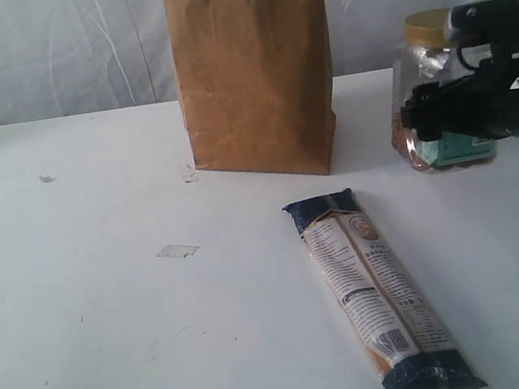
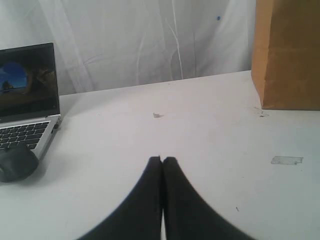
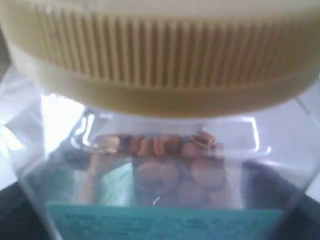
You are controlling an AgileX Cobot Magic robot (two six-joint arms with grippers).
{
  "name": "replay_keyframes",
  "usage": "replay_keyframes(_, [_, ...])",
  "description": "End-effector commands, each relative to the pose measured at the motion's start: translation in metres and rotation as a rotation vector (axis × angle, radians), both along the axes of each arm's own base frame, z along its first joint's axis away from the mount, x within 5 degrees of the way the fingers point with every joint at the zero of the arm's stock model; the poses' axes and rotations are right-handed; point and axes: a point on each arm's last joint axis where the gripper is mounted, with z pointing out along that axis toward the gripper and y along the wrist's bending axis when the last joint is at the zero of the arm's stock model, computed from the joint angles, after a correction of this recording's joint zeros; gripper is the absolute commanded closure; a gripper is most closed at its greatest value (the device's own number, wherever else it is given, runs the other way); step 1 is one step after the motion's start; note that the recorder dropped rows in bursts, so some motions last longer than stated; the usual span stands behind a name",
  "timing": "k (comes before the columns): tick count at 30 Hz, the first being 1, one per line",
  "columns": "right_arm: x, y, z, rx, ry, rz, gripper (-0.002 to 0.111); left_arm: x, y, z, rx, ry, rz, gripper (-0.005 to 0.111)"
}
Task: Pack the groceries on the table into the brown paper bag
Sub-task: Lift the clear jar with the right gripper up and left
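Straddling clear jar (image 1: 413, 66): right claw (image 1: 428, 118), black jaws flanking its sides; clamped or not, cannot tell. Jar upright, right of bag (image 1: 255, 79); ribbed gold lid (image 3: 160, 55), rounded brown pieces inside, teal label (image 3: 165, 225). Bag tall, creased kraft paper. Pasta packet (image 1: 376, 304) long, glossy, flat before bag. Left claw (image 2: 162, 161) pressed shut, empty.

Pasta packet and bag on white table (image 1: 110, 302).
Brown paper bag (image 1: 253, 79) upright, top open, at back; long pasta packet (image 1: 375, 294) flat in front; gold-lidded clear jar (image 1: 414, 76) upright, right of bag.
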Motion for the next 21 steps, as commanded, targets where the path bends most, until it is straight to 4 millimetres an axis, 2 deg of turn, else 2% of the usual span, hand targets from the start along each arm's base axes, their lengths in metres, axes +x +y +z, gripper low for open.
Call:
replay_keyframes(1, [-0.032,0.0,0.042,0.033,0.003,0.06,0.108,-0.001,0.0,-0.001,-0.004,-0.004,-0.007,0.107])
replay_keyframes(7, [-0.081,-0.002,0.09,0.132,-0.028,0.093,0.108,-0.001,0.0,-0.001,-0.004,-0.004,-0.007,0.107])
replay_keyframes(11, [-0.1,-0.004,0.12,0.233,-0.109,0.077,0.108,-0.001,0.0,-0.001,-0.004,-0.004,-0.007,0.107])
replay_keyframes(16, [-0.107,-0.006,0.145,0.285,-0.219,0.067,0.108,-0.001,0.0,-0.001,-0.004,-0.004,-0.007,0.107])
replay_keyframes(21, [-0.104,-0.014,0.163,0.295,-0.427,0.004,0.108,-0.001,0.0,-0.001,-0.004,-0.004,-0.007,0.107])
